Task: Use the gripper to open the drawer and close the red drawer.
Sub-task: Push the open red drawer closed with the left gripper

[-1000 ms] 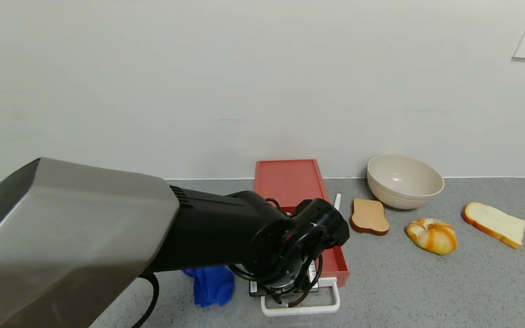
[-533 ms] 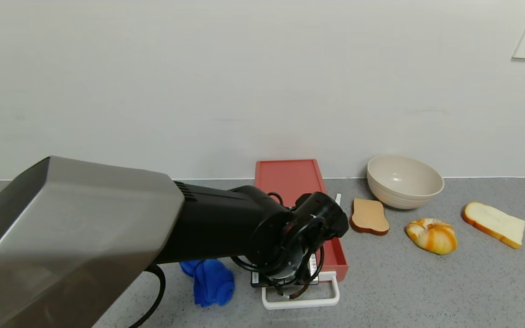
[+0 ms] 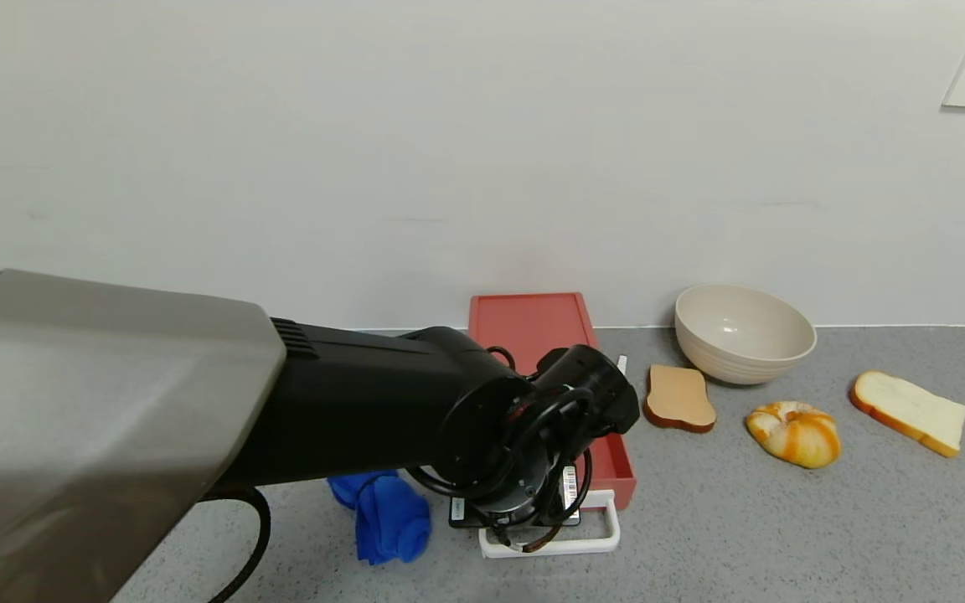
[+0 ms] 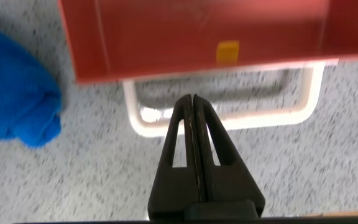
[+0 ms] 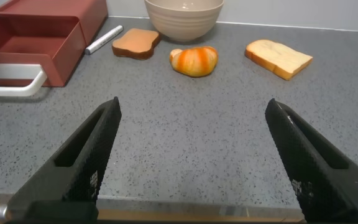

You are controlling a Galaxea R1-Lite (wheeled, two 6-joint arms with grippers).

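Grey speckled desk (image 3: 784, 536) runs back to a white wall. Against the desk's far edge near the middle sits the drawer (image 3: 533, 335), its red tray partly slid out toward the near edge, white handle (image 3: 551, 546) foremost. Over that handle hangs the left gripper (image 4: 194, 106), its fingers pressed together, tips just above the loop. At the near edge the right gripper (image 5: 194, 155) hovers with fingers spread wide. A blue cloth (image 3: 386, 515) lies left of the tray; a bowl (image 3: 742, 333), toast (image 3: 679, 398), a bun (image 3: 794, 433) and a bread slice (image 3: 908, 412) lie to its right.
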